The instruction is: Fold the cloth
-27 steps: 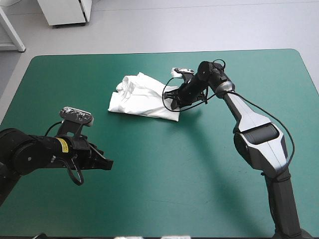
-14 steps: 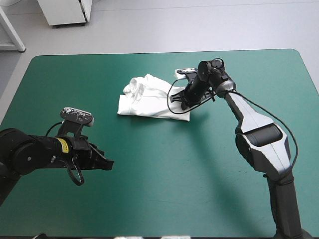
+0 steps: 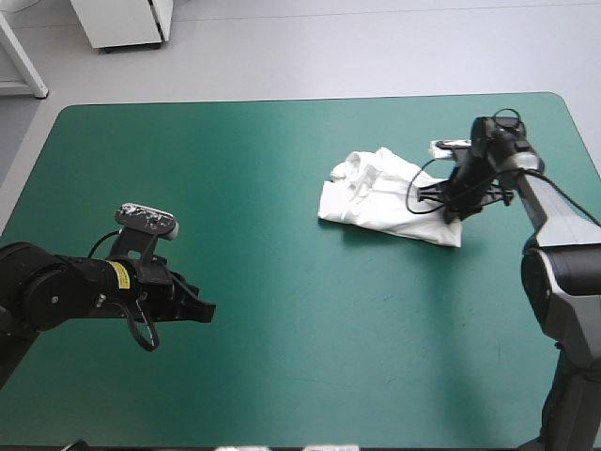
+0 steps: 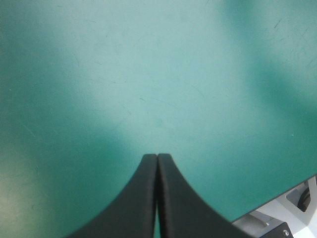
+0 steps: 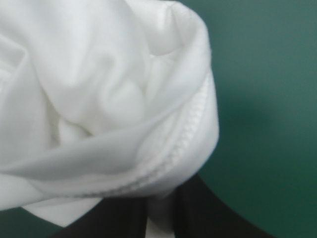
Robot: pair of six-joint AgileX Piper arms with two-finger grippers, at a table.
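One T-shirt (image 3: 377,195) — right gripper (image 3: 447,199) pinching, seemingly.

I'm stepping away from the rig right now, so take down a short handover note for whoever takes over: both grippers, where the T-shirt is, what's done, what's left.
Left gripper: shut, empty, over bare teal-green cover at the table's left front, far from the cloth.
Right gripper: shut on the T-shirt, pinching a hemmed edge at its right end.
T-shirt: a crumpled heap on the table's right half, toward the far edge.
Done: grasped and dragged to the right; no fold shows.
Left: spread it flat, then fold it.
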